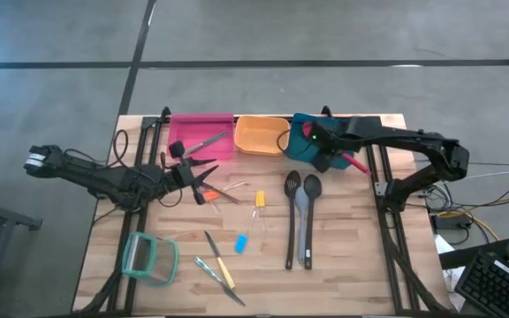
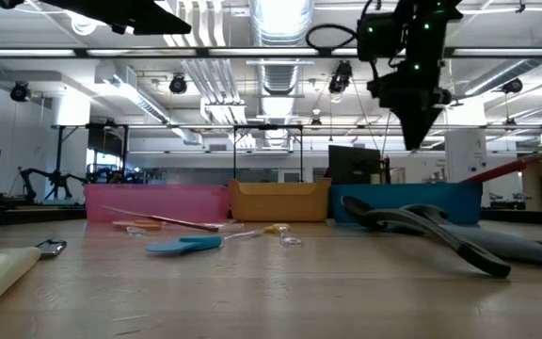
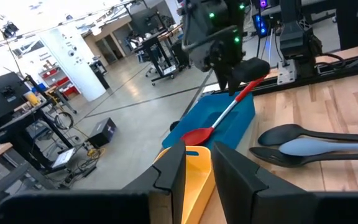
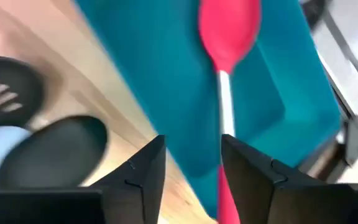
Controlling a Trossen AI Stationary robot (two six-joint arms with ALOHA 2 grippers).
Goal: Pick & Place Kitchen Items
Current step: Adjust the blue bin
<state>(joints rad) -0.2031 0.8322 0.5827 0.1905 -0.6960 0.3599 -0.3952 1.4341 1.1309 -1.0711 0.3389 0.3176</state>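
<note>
Now the right gripper (image 4: 191,158) hangs over the rectangular teal plastic bin (image 1: 305,141), fingers parted and empty.
Below it, a red-bowled spoon with pale shaft (image 4: 229,37) lies slanted in that bin; beside it lie black and grey matte spoons (image 1: 300,216). The left gripper (image 1: 193,179), slightly parted, holds nothing I can see.
</note>
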